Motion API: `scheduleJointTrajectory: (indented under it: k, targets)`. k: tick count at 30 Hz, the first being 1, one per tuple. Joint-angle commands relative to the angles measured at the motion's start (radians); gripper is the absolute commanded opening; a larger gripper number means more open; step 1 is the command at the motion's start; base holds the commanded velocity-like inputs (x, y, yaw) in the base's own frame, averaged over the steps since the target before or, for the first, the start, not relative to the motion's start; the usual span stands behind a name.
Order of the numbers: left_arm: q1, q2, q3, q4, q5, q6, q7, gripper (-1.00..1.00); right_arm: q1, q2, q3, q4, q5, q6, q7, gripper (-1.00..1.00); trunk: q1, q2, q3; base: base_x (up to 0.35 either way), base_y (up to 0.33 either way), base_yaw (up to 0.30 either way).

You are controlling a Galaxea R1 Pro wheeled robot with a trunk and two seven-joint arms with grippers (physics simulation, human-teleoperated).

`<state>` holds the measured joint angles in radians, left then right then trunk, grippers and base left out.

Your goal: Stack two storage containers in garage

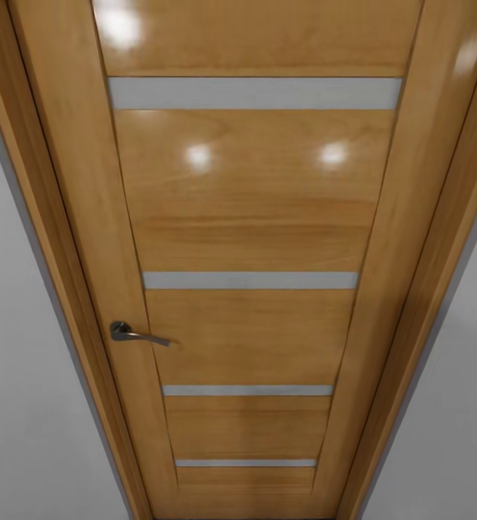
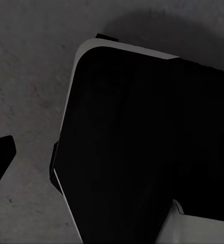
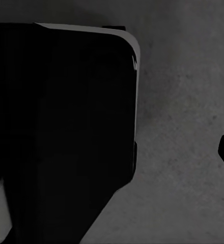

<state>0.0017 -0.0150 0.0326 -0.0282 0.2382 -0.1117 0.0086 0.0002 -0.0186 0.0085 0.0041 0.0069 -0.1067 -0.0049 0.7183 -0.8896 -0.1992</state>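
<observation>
You are facing these items, largest first.

1. Wooden door [image 1: 253, 238]: glossy honey-coloured panels, closed, taking up most of your head view, ceiling lights reflecting in its upper panels.
2. Door frame [image 1: 32, 180]: matching wood, running down both sides of the door.
3. Wall [image 1: 22, 404]: pale grey, showing on either side of the frame.
4. Floor [image 2: 25, 76]: dark grey speckled concrete, lying beneath both wrist cameras.
5. Robot base [image 2: 142, 147]: black body with a pale rim, sitting on the floor and blocking much of each wrist view.
6. Glass strips [image 1: 253, 92]: four pale horizontal bands crossing the door.
7. Door handle [image 1: 134, 334]: dark metal lever, pointing toward the door's middle.

Neither storage container is appearing to you. Hands: you cannot tell whether either is apart or together.
</observation>
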Motion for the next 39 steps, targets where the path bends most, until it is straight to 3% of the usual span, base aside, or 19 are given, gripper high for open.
scheduleJointTrajectory:
  k: [1,39]
  targets:
    - [0.000,0.000,0.003,-0.001,0.002,-0.002,0.001,1.00,0.000,0.000,0.001,0.000,0.000,-0.004,-0.001,1.00,-0.004,0.007,0.002,0.000,0.000,0.000]
    - [0.000,0.000,0.003,-0.001,0.001,-0.002,0.002,1.00,0.000,0.001,-0.002,0.000,-0.001,-0.012,-0.004,1.00,-0.149,0.273,0.121,0.000,0.000,0.000]
